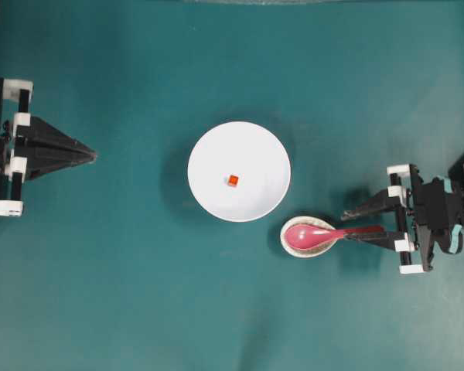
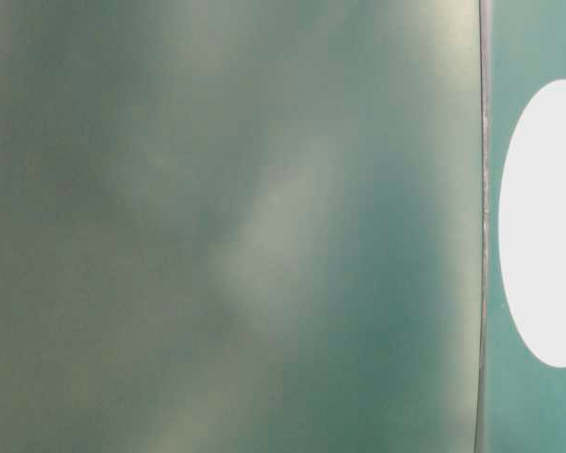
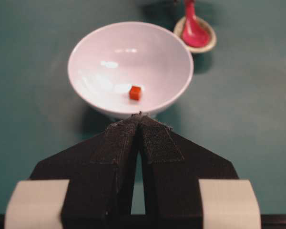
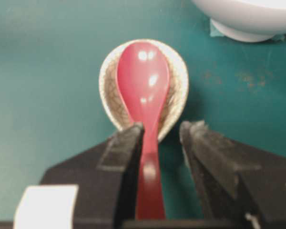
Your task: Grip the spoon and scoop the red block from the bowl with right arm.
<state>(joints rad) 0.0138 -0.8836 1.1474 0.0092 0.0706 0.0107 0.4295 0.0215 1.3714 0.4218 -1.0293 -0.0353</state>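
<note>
risk: the spoon [image 4: 144, 90] handle lies off-centre between the fingers of the right gripper [image 4: 163, 132], hard against one finger [image 4: 128, 143] and apart from the other; closing may twist it or tip the scoop out of the spoon rest [image 4: 176, 95]. the fingers are spread, holding nothing. beyond the fingertips, the red block [image 1: 233, 180] sits in the bowl [image 1: 255, 147]. the left gripper [image 3: 140, 117] fingers are pressed together, empty.

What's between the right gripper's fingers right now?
The spoon handle runs between the right gripper fingers, jaws open, handle close against one finger. Its scoop rests in the speckled dish ahead. Clearest in the right wrist view.
</note>
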